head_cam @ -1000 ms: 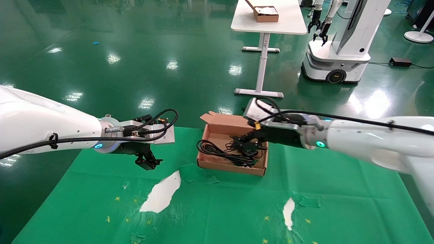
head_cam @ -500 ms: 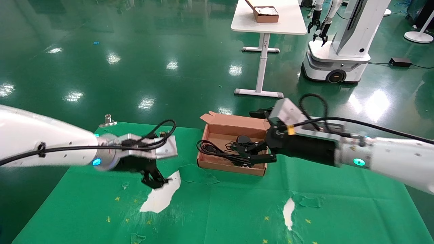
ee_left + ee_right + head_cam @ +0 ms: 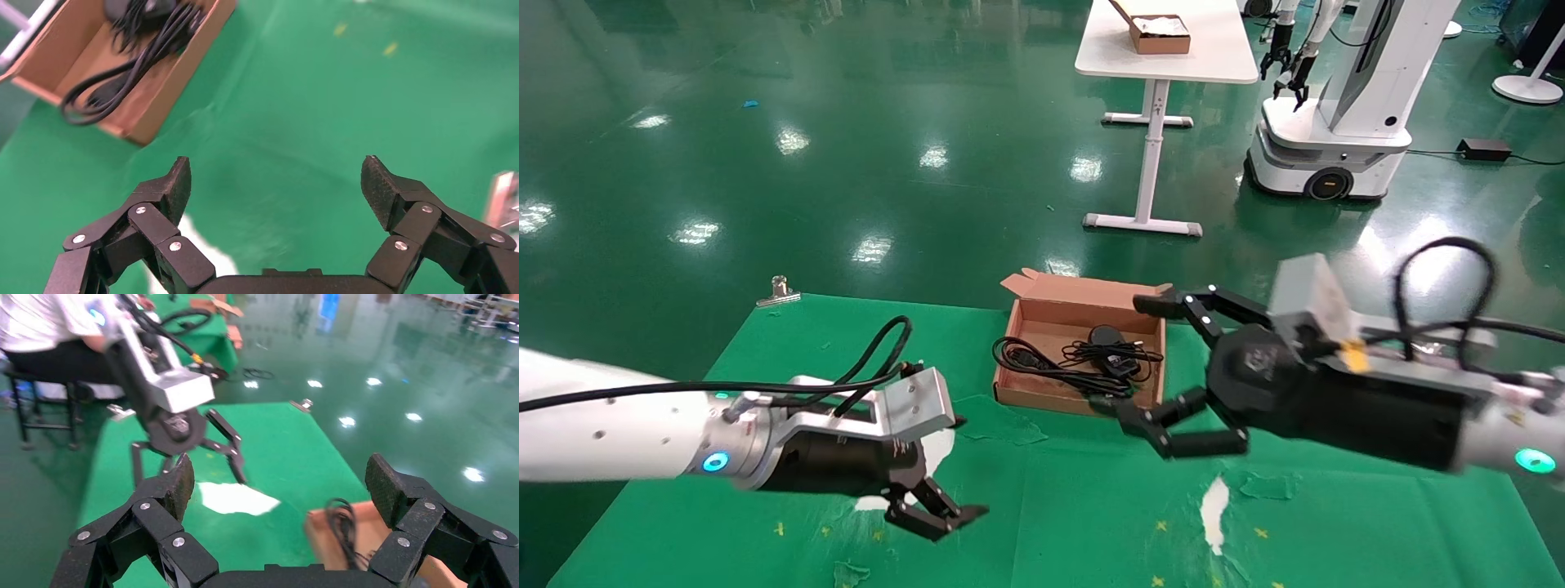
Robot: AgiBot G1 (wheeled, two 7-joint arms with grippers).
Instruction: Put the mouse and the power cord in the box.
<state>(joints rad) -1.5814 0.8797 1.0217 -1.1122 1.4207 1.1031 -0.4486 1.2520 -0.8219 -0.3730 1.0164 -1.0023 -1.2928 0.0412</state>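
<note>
Both grippers, left gripper (image 3: 944, 510) and right gripper (image 3: 1169, 376), spread wide, now withdrawn; mouse (image 3: 1105, 336), power cord (image 3: 1042, 365) inside box (image 3: 1078, 309) — looks done.

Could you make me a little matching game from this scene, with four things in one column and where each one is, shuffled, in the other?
Things:
1. mouse
2. power cord
3. left gripper
4. right gripper

Places:
A. above the green cloth by the white torn patch, jaws open
B. inside the box, near its far wall
C. just beside the box's right wall, jaws open and empty
D. inside the box, one loop hanging over its left wall

Pairs: 1-B, 2-D, 3-A, 4-C
</note>
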